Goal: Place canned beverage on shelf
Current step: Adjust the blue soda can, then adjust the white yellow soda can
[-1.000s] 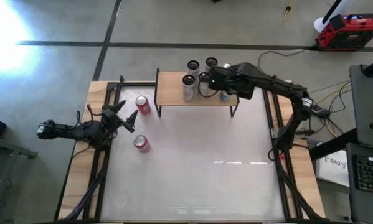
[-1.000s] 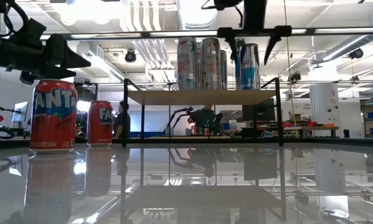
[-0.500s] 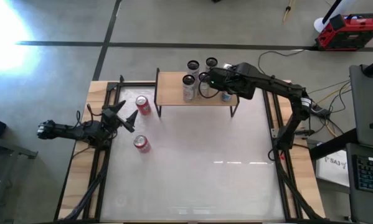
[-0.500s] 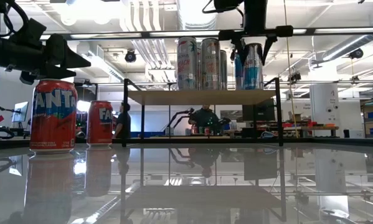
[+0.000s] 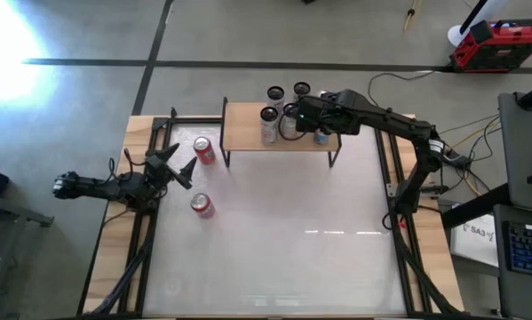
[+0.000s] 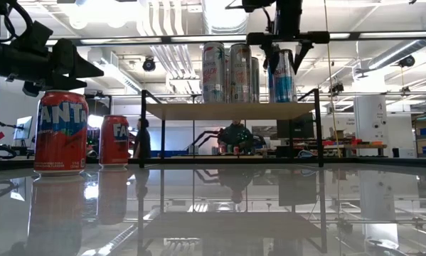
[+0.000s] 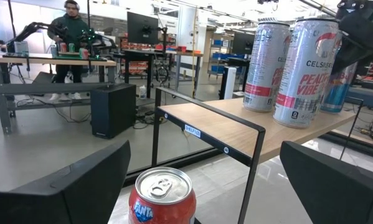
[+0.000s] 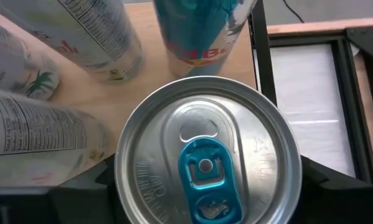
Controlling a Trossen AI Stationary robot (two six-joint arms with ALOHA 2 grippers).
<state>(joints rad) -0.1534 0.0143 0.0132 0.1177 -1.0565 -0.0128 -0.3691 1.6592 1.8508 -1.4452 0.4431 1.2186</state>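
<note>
The shelf (image 5: 248,133), a tan top on black legs, stands at the table's far side and carries several tall cans (image 6: 227,71). My right gripper (image 5: 294,116) hangs above it, shut on a blue and silver can (image 6: 282,71) whose top with a blue tab (image 8: 205,168) fills the right wrist view. Two red Fanta cans (image 5: 203,149) (image 5: 202,205) stand upright on the table at the left. My left gripper (image 5: 181,164) waits open at the left edge, pointing at the farther Fanta can (image 7: 161,193) without touching it. My right gripper pinches the blue and silver can between its two fingers just under the top rim (image 8: 127,177), one finger (image 8: 80,199) on each side. The fingers come from above, pointing down. The can stands upright with its bottom (image 6: 282,99) on the shelf.
A second blue can (image 8: 198,31) and pale cans (image 8: 93,31) crowd close around the held one. The black frame rails (image 5: 385,169) run along the table's sides. The white table top (image 5: 292,231) in front of the shelf lies bare.
My right gripper has shut: its fingers, wide apart around the blue and silver can's top a second ago, have drawn in against it. It has also shifted a little toward the table's left. The can has stayed upright on the shelf.
</note>
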